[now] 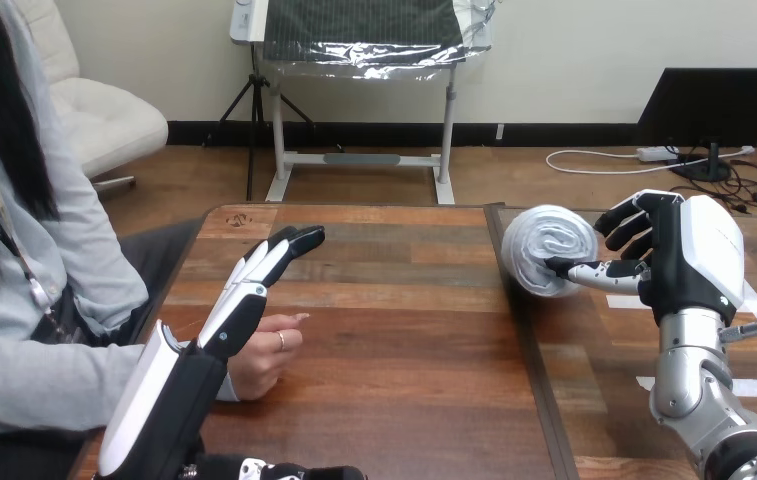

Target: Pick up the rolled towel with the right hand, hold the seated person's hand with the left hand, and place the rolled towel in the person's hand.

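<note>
Here the right hand [689,260] has its thumb against the rolled towel [544,245] from three o'clock. The left hand [244,300] reaches straight-fingered toward one o'clock, above the person's hand [266,355].

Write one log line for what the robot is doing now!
right hand: thumb against towel, fingers curled beside it | left hand: open, fingers straight, by person's hand, not gripping it | towel: not yet in person's hand

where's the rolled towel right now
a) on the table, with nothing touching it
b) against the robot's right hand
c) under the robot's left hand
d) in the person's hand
B: the right hand has its thumb against the rolled towel at the view's right, far from the person's hand and the straight-fingered left hand.
</note>
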Motion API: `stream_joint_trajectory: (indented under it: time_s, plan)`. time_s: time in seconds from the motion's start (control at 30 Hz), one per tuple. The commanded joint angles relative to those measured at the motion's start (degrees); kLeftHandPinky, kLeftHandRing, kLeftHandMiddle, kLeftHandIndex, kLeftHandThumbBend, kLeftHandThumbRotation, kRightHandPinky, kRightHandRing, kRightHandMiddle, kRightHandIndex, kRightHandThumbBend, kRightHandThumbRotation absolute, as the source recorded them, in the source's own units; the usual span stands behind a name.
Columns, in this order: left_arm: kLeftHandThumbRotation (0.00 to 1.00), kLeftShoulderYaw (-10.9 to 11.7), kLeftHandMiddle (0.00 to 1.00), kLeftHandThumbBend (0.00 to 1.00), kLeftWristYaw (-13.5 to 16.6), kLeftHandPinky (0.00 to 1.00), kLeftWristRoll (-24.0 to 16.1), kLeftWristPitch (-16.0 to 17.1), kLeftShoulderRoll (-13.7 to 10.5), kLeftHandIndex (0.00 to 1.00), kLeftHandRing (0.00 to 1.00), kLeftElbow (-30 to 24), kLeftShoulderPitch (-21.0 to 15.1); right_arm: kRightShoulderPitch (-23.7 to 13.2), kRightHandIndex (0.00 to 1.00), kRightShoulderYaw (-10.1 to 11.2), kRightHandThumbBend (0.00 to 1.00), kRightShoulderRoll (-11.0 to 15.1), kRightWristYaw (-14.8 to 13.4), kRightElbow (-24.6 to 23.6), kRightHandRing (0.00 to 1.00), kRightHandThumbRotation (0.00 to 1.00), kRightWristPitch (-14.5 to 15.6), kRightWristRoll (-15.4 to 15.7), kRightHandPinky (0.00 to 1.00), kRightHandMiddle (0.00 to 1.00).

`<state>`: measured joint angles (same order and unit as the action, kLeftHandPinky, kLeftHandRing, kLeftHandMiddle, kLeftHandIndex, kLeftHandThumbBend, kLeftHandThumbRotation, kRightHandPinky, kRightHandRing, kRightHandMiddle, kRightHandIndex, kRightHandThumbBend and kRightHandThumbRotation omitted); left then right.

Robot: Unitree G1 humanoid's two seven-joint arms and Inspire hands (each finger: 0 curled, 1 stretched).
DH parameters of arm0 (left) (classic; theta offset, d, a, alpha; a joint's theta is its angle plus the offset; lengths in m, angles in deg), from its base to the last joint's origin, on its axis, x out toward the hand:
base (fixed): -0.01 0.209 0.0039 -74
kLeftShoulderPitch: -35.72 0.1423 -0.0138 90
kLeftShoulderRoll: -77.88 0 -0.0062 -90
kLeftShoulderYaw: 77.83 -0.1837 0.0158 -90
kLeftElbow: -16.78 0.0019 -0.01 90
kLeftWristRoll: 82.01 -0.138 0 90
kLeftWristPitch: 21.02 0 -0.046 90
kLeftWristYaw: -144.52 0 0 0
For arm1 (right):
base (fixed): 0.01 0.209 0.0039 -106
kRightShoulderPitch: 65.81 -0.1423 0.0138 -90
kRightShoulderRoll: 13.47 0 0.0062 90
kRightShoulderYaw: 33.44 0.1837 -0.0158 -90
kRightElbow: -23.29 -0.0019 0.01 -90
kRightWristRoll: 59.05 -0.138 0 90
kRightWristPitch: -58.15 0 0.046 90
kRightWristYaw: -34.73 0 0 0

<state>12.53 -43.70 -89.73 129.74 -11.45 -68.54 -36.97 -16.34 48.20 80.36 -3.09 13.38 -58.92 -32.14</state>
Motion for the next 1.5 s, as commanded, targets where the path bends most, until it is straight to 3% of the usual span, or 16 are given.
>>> stream_joint_trajectory:
  time_s: [0.0, 1.47]
  plan:
    - [0.62, 0.38, 0.93, 1.0, 0.76, 1.0, -0.53, 0.83, 0.36, 0.92, 0.96, 1.05, -3.19, -1.99, 0.45, 0.02, 0.88, 0.21, -2.25, -2.7, 0.4, 0.0, -1.55, 0.04, 0.37, 0.45]
    - [0.61, 0.17, 0.93, 1.0, 0.48, 1.0, -0.37, 0.38, -0.04, 0.92, 0.97, 2.38, -4.26, 2.0, 0.45, 0.09, 0.87, -1.84, -2.8, -3.86, 0.36, 0.0, -8.24, -0.7, 0.31, 0.42]
